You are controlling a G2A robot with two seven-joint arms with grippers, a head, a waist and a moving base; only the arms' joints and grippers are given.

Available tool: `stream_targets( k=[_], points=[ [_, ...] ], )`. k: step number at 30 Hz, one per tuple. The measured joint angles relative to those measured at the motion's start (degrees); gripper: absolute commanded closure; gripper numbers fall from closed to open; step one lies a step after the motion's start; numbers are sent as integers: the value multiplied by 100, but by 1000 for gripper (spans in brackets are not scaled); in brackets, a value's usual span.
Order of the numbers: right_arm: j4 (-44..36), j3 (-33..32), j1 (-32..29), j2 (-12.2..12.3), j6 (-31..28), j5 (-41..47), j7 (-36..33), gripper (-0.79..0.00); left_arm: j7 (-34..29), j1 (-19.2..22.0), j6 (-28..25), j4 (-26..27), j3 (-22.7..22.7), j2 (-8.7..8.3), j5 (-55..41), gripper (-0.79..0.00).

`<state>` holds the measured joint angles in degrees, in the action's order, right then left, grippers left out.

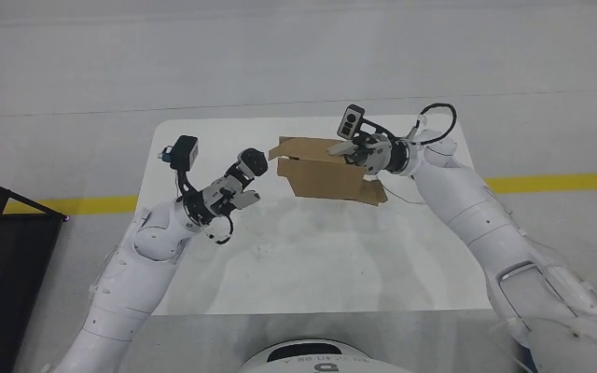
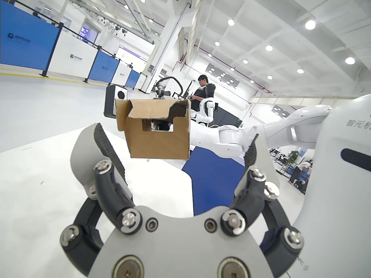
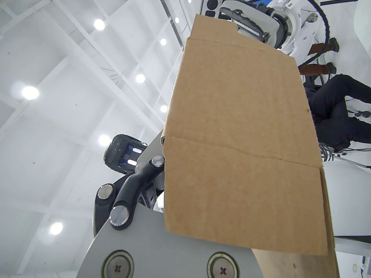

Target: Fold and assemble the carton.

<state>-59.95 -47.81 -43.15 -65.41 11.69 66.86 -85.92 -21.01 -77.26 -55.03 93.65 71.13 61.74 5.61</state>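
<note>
A brown carton, partly folded with loose flaps at both ends, is held over the far middle of the white table. My right gripper is shut on the carton's right end, and a cardboard panel lies across that wrist's view and hides the fingertips. My left gripper stands open just left of the carton, not touching it. In the left wrist view the carton's open end with a cut-out slot sits ahead of the open gripper, a short gap away.
A black rack stands on the floor off the table's left side. A yellow line runs across the floor behind it. The near half of the table is bare white surface.
</note>
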Motion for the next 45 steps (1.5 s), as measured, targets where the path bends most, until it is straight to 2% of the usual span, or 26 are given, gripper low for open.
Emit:
stream_targets(
  k=[5, 10, 13, 22, 31, 45],
  points=[
    [-126, -49, -57, -6, 12, -154, -10, 0, -87, 322, 611, 1, -274, 62, 115, -785],
    [-205, -134, -108, -6, 17, -247, -3, 0, -168, 688, 888, -160, -593, 138, 378, -785],
    [-251, -200, -148, 1, 32, -270, -21, 0, -31, 763, 968, -304, -675, 173, 526, -785],
    [-398, -295, -237, -8, 112, -378, -50, 0, 170, 814, 947, -596, -668, 206, 558, -785],
    [-565, -394, -333, -10, 152, -483, -91, 0, 83, 866, 946, -614, -701, 223, 577, -785],
    [-684, -540, -432, -11, 236, -597, -141, 0, 297, 694, 1026, -539, -229, 168, 661, -736]
  ],
)
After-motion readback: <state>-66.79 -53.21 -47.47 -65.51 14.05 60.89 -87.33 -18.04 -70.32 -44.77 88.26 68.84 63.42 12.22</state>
